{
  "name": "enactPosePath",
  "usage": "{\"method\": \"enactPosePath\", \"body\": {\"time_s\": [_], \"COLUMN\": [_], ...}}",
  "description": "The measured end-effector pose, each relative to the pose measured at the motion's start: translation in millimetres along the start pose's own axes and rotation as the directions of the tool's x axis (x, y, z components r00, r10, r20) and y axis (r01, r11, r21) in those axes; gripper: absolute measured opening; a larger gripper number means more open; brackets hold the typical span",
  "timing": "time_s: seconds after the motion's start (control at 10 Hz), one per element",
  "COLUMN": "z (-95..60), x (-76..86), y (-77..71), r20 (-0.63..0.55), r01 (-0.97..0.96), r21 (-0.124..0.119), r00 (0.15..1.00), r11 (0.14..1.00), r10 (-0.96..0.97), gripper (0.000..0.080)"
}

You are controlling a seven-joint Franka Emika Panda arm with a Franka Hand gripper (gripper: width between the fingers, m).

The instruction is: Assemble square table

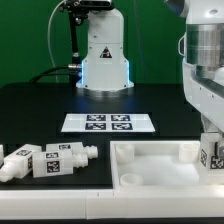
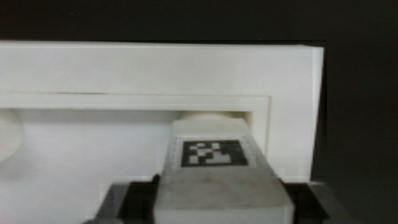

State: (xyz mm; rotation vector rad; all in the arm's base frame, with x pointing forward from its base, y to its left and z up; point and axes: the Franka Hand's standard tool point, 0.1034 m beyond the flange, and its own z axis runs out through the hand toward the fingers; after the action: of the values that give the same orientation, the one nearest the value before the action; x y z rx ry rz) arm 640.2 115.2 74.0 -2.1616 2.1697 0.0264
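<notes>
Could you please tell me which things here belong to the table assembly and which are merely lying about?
Belonging to the job:
square tabletop; held leg in the gripper; first loose leg; second loose leg.

Just lying about:
marker board.

Square table slab cut off by the exterior view's right edge, arm cropped there too, gripper fingers blurred and clipped beside the leg
</notes>
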Motion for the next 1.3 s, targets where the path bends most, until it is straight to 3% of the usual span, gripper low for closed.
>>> {"method": "enactPosePath", "body": {"time_s": [0.3,0.7,0.8,0.9,1.0,1.3], "z": [0.5,0.7,0.3,-2.0,-3.3,-2.1], "x": [-1.0,-1.3,-0.5,2.0,-0.5,-9.0], "y": [-2.3,-1.6,-2.0,-3.8,-5.2,-3.0], "r20": [0.046,0.043,0.041,0.035,0.022,0.005], "r01": [-0.4,-0.359,-0.297,-0.167,-0.007,0.273], "r21": [0.025,0.03,0.034,0.041,0.045,0.046], "r00": [0.916,0.933,0.955,0.986,1.0,0.962], "r11": [0.916,0.933,0.954,0.985,0.999,0.961], "r10": [0.398,0.357,0.295,0.166,0.006,-0.273], "gripper": [0.0284,0.0297,0.0468,0.0468,0.061,0.0647]}}
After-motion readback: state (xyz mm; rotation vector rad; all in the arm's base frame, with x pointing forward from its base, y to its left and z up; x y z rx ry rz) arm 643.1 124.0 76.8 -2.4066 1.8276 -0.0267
